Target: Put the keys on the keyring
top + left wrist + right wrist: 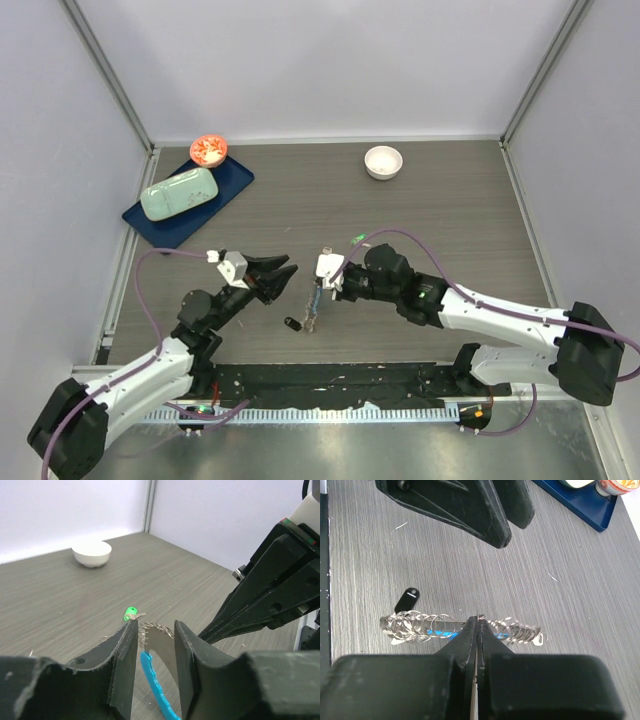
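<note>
Keyring [415,626] in right claw [478,621]

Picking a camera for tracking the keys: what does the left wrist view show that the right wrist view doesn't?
Left wrist only: the white bowl and a green-headed key. Right wrist only: a black-headed key, a corner of the blue tray, and the spot where the fingers pinch the chain. Both: the keyring with its light-blue strip, and the right gripper.
</note>
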{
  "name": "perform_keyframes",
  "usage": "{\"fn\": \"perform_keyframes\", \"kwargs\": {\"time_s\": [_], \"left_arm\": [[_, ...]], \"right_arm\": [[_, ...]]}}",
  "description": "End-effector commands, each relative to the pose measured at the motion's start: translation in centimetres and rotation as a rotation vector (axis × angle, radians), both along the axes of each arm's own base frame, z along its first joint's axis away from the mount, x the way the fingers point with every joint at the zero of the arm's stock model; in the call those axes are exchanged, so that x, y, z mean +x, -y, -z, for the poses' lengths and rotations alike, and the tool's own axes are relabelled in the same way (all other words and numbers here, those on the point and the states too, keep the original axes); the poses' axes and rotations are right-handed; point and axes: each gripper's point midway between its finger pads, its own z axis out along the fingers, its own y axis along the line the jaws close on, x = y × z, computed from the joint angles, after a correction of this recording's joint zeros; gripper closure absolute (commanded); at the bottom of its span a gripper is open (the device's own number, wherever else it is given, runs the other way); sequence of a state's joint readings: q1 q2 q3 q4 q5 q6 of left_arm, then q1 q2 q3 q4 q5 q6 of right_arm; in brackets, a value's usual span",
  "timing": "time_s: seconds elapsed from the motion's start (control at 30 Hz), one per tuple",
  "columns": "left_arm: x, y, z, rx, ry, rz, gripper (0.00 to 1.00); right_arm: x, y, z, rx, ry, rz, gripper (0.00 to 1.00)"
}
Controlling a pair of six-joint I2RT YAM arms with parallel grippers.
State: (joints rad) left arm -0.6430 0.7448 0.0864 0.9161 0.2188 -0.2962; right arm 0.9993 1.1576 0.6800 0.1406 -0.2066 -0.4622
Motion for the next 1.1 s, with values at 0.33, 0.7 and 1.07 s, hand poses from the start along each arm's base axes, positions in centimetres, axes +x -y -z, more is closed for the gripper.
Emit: {"fn": "perform_keyframes", "kwargs": {"time_s": [0.33,0.7,1.07], "left_arm": [[-0.5,2.6,1.1,0.28,0.248,0.153,0.49],[-1.6,5.7,1.6,0.374,0.391,0.384,0.49],[-3.3,6.9,3.4,0.414,0.331,0.58,0.55]], "right_arm": [[0.1,-0.6,-6.0,0.023,0.117,-0.059,0.99],[-0.9,0.0,-5.0,-0.02,0.083,-0.093,0.99],[-0.7,0.6,-5.1,-0.022,0.096,-0.064,0.99]]}}
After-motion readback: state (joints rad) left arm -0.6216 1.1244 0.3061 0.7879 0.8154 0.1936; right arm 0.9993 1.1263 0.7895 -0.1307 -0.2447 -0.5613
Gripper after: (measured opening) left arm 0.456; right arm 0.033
